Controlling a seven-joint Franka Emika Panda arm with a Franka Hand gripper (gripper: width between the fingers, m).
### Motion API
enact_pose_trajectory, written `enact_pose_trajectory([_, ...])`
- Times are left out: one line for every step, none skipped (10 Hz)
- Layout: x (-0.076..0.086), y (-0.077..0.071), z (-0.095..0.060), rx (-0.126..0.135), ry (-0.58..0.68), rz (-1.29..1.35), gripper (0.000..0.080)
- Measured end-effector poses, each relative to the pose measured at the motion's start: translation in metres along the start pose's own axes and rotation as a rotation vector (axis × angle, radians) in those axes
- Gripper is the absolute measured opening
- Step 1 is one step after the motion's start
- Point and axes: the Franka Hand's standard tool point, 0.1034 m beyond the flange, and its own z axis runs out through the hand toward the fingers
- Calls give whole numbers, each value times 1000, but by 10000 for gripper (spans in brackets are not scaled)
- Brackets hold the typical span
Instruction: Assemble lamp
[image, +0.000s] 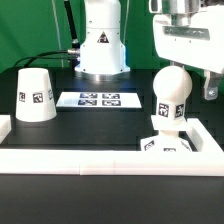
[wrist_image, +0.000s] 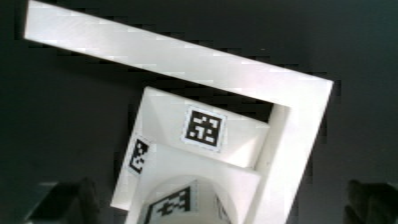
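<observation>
The white ball-shaped bulb stands upright on the small blocky base at the exterior view's right, in the corner of the low white wall. The cone shade stands alone at the exterior view's left. My gripper hangs just above the bulb and is open. In the wrist view the bulb lies between the two dark fingers, which stand wide apart and clear of it, with the tagged base beyond it. Only one finger shows in the exterior view.
The marker board lies flat at the table's middle back. The robot's white body stands behind it. The white wall runs along the table's front and sides and bends round the base.
</observation>
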Motion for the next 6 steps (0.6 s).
enact_pose_trajectory([2,1,0,-1,0,-99,699])
enact_pose_trajectory([1,1,1,-2,0,-168,699])
enact_pose_trajectory([1,1,1,-2,0,-233,699])
enact_pose_trajectory([1,1,1,-2,0,-330,699])
enact_pose_trajectory([1,1,1,-3,0,-400,699])
enact_pose_trajectory([2,2,1,-8,3,-497,699])
